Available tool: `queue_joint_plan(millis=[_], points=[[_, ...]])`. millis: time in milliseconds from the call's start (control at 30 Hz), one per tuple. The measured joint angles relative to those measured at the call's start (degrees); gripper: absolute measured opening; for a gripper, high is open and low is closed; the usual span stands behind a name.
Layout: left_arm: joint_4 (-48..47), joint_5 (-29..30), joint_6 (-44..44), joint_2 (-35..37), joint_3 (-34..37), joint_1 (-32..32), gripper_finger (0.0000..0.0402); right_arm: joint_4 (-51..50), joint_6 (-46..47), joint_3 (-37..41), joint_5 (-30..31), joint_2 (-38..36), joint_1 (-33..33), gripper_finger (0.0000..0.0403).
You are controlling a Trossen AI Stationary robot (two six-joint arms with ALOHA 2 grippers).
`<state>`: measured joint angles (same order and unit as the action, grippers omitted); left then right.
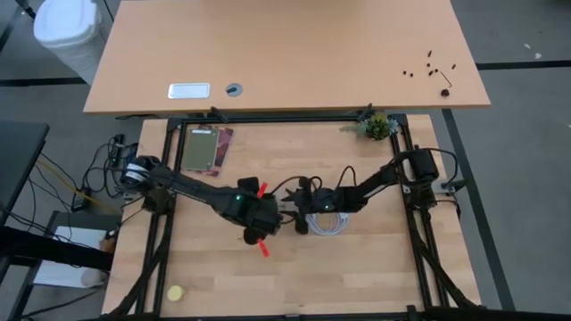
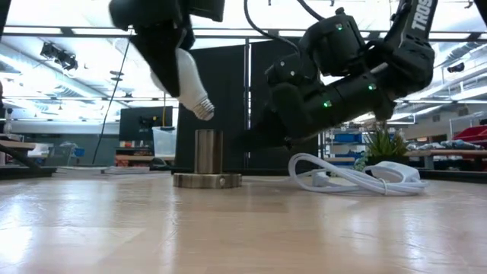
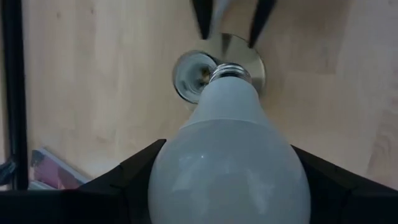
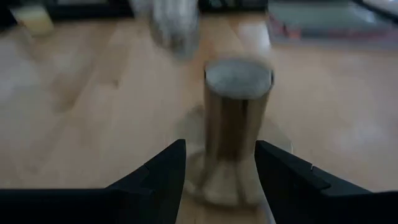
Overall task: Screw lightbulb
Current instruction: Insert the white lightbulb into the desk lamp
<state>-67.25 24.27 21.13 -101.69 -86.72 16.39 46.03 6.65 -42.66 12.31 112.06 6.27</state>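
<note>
The white pear-shaped lightbulb is held in my left gripper, above the table's middle. Its greyish screw base points down and hangs just above the open top of the silvery socket. The socket stands upright on its round disc on the table. My right gripper is open, low at the socket, with its fingertips just short of the socket's cylinder. Both grippers meet at the table's middle in the high view, the left one and the right one. My left gripper pinches the bulb's wide glass end between its two fingers, one on each side. The fingers come from above, slanting down. The bulb is lifted clear and tilted, its screw base lowest, right over the socket's mouth. My right gripper's fingers point at the socket from the table's right; they are not yet around it.
The socket's white cable lies coiled on the table to the right of it, under my right arm. A book lies at the far left, a small plant at the far right, a yellow disc near left.
</note>
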Motion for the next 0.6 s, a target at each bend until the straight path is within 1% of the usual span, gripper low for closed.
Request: queue_joint_plan(millis=[100,233,300,433,500,600], points=[[0.1,0.3,-1.7,0.0,-1.8,-1.1,0.0281,0.4,3.4,0.0,1.2,0.0,0.8,0.0202],[0.0,0.3,-4.8,0.0,-3.1,-2.4,0.0281,6.6,2.5,0.0,2.3,-0.2,3.3,0.0202],[-0.5,-0.8,-5.7,0.0,-3.1,-3.0,0.0281,7.0,1.1,0.0,5.3,-0.7,4.8,0.0202],[-2.4,-1.9,-6.0,0.0,-3.1,-4.0,0.0281,7.7,-3.1,0.0,14.5,-1.7,7.5,0.0202],[-1.9,-2.0,-6.2,0.0,-3.1,-4.3,0.0281,9.0,-5.7,0.0,16.2,-1.7,8.4,0.0202],[-0.9,-2.9,-7.8,0.0,-3.1,-4.7,0.0281,10.6,-8.0,0.0,16.4,-1.7,8.5,0.0202]])
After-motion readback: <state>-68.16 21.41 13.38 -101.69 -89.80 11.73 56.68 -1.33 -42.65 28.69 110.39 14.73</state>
